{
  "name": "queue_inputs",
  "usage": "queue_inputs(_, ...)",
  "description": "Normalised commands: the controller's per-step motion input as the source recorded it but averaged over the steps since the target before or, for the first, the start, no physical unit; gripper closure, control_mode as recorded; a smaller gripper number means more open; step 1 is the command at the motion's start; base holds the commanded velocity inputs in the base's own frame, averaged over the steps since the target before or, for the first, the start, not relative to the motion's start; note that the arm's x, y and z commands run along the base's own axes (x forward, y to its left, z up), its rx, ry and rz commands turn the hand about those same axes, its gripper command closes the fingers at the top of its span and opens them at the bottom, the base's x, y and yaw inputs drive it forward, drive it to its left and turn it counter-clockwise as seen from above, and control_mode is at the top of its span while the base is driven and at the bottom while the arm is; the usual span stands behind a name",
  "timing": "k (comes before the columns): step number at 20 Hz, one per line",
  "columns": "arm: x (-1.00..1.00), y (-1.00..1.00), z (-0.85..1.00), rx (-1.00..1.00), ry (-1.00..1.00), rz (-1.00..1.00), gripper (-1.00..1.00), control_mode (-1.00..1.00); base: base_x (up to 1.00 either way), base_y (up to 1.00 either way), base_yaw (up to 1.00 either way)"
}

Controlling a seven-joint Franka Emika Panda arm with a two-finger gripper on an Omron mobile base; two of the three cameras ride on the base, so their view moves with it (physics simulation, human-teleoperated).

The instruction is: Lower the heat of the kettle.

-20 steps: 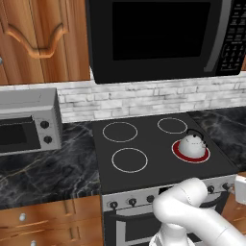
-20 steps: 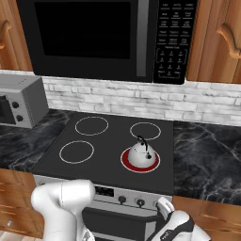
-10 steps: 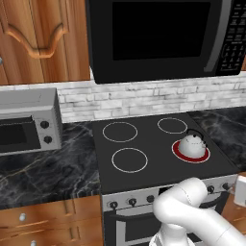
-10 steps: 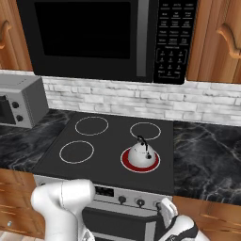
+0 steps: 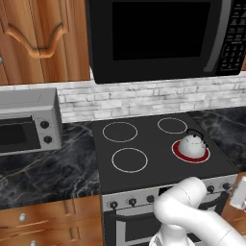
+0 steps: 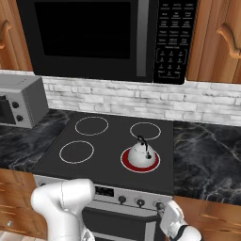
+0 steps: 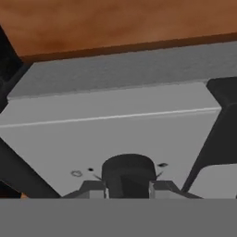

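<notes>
A dark stone table (image 5: pixel 43 173) runs either side of a black stove (image 5: pixel 158 158) under a big microwave (image 5: pixel 158 38). From the left, the kettle (image 5: pixel 192 144) sits on the glowing red burner (image 5: pixel 178 151) at the stove's front right corner. From the right, the kettle (image 6: pixel 140 151) shows on that same ring, and the end effector (image 6: pixel 165 210) is low at the front panel by the right-hand knobs. Up close, the fingers (image 7: pixel 95 189) flank a dark knob (image 7: pixel 128 172), pinching it.
</notes>
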Motion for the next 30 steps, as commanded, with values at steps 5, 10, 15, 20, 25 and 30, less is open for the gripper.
queue_inputs(5, 0.26, 0.0, 0.22, 0.21, 0.03, 0.0, 1.0, -1.0, 0.0, 0.0, 0.0)
queue_inputs(10, 0.24, 0.0, 0.22, 0.2, 0.05, 0.0, 1.0, -1.0, 0.0, 0.0, 0.0)
queue_inputs(15, 0.22, 0.0, 0.22, 0.19, 0.06, 0.0, 1.0, -1.0, 0.0, 0.0, 0.0)
queue_inputs(20, 0.19, 0.0, 0.25, 0.19, 0.09, 0.0, 1.0, -1.0, 0.0, 0.0, 0.0)
queue_inputs(25, 0.17, 0.0, 0.28, 0.16, 0.14, 0.0, 1.0, -1.0, 0.0, 0.0, 0.0)
queue_inputs(30, 0.13, 0.01, 0.28, 0.16, 0.18, 0.0, 1.0, -1.0, 0.0, 0.0, 0.0)
